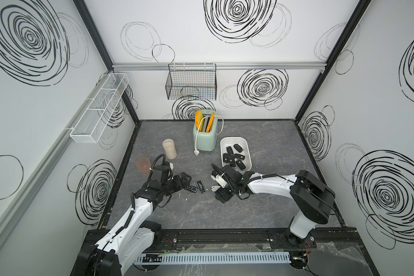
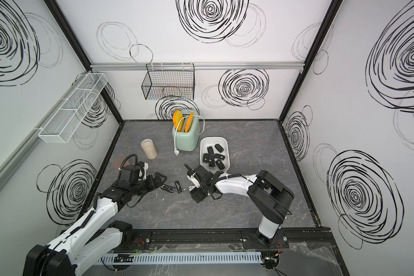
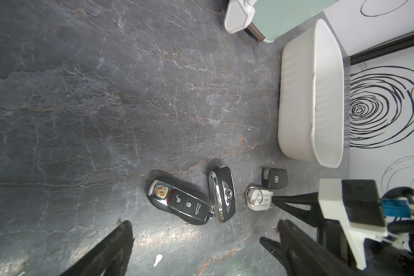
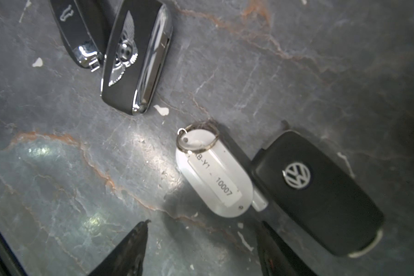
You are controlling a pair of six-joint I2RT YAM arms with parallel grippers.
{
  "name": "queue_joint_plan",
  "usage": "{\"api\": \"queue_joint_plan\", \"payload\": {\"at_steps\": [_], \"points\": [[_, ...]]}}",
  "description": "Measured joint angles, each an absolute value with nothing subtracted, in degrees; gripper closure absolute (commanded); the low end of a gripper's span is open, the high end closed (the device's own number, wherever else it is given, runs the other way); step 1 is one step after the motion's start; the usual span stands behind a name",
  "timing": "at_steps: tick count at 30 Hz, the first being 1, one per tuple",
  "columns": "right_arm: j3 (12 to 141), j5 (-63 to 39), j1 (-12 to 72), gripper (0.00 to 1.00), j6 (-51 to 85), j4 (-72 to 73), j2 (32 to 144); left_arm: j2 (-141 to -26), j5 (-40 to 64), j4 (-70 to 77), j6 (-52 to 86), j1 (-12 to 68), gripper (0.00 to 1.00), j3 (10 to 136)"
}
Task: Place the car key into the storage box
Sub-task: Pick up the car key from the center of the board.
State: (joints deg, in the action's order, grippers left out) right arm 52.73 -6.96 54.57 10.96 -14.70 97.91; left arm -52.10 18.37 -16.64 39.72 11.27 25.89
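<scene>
The storage box [image 1: 246, 149], a white tub, holds several black car keys [image 1: 232, 155] at the right of the toaster. On the table between my arms lie a crest-badged car key [image 3: 179, 202] and a chrome-edged winged-badge key [image 3: 222, 193], touching each other. A black VW key [image 4: 320, 191] with a white tag [image 4: 215, 174] lies just past my right gripper [image 4: 203, 236], which is open and holds nothing. My left gripper [image 3: 206, 239] is wide open and empty, low over the table close to the crest-badged key. In both top views the two keys [image 1: 196, 188] sit between the grippers.
A mint toaster [image 1: 204, 135] with a white cord stands at the back. A beige jar [image 1: 169, 149] and a pink cup [image 1: 142, 165] stand behind my left arm. A black wire basket [image 1: 191, 82] and a white mesh rack [image 1: 101, 108] hang on the walls.
</scene>
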Motion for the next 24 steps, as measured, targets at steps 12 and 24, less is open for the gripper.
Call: {"api": "queue_joint_plan", "payload": {"at_steps": [12,24], "points": [[58.54,-3.51,54.76,0.26,7.22,-15.05,103.07,-52.51,18.79,-16.64,39.2,10.44,0.02,25.93],[61.49,0.23,56.1,0.19,4.03,-14.98,105.97,-52.51,19.03,-16.64,38.96,10.07,0.02,25.93]]}}
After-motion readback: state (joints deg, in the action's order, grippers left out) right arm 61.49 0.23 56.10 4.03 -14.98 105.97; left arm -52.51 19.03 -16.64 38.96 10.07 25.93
